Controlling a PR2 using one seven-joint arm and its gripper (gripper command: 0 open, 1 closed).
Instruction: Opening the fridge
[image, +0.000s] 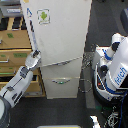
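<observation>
The fridge (62, 45) stands tall and white in the middle of the scene, tilted a little in this skewed exterior view. Its large upper door (60, 32) carries a small sticker (43, 16) with a green mark near the top left corner. The door looks partly open; a dark strip runs down its left edge. Below the door are two lower drawers, the upper one (62, 70) with a thin curved silver handle (60, 63) along its top, the lower one (61, 85) with a shorter curved handle (61, 81) that shows a green spot.

To the left of the fridge stands a tan wooden drawer cabinet (14, 47) with green labels on its drawer fronts. On the right, beside the fridge, is a second white and blue robot (114, 67) with cables around its base.

The working arm (17, 85) rises from the lower left corner, grey and white, slanting up and to the right towards the fridge. Its gripper (35, 56) sits at the fridge's left edge, level with the bottom of the upper door and just in front of the cabinet. Whether its fingers are spread or closed is too blurred to tell, as is whether it touches the door.
</observation>
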